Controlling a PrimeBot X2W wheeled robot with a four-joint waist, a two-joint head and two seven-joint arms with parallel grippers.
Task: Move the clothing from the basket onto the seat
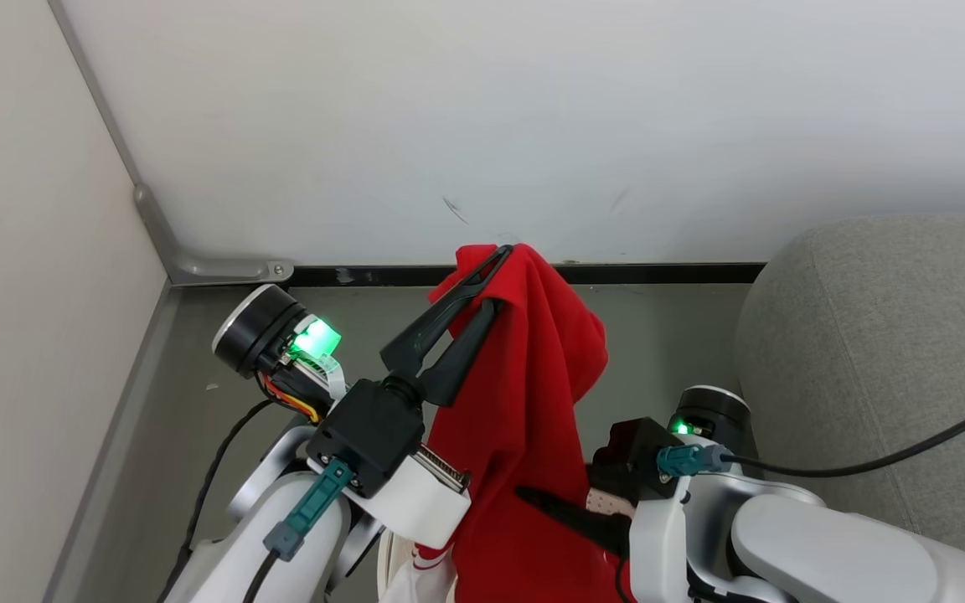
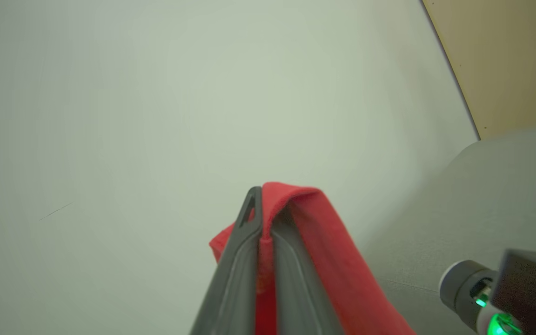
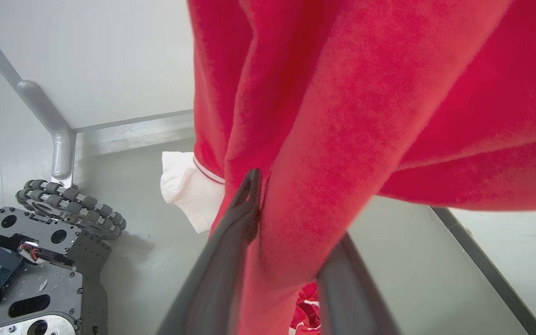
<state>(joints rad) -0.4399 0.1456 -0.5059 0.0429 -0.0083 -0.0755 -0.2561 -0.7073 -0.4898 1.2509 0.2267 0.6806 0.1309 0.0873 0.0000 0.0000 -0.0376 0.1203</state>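
A red garment point(image 1: 524, 402) hangs from my raised left gripper point(image 1: 501, 255), which is shut on its top fold in front of the wall. The left wrist view shows both fingers point(image 2: 244, 242) pressed together on the red fabric point(image 2: 324, 242). Lower down, my right gripper point(image 1: 554, 505) reaches into the hanging cloth. In the right wrist view its fingers point(image 3: 231, 232) stand apart with a thick red fold point(image 3: 342, 116) running between them, and the far fingertip is hidden. A white cuff with striped trim point(image 3: 186, 190) dangles below. The grey seat point(image 1: 885, 335) is at the right. The basket is partly in view.
A white wall point(image 1: 533, 126) with a dark skirting strip stands close ahead, and a beige panel point(image 1: 22, 293) closes the left corner. My wheeled base point(image 3: 49, 242) sits on the grey floor below. A black cable point(image 1: 910, 444) crosses the seat's front. More red cloth point(image 3: 307, 311) lies beneath.
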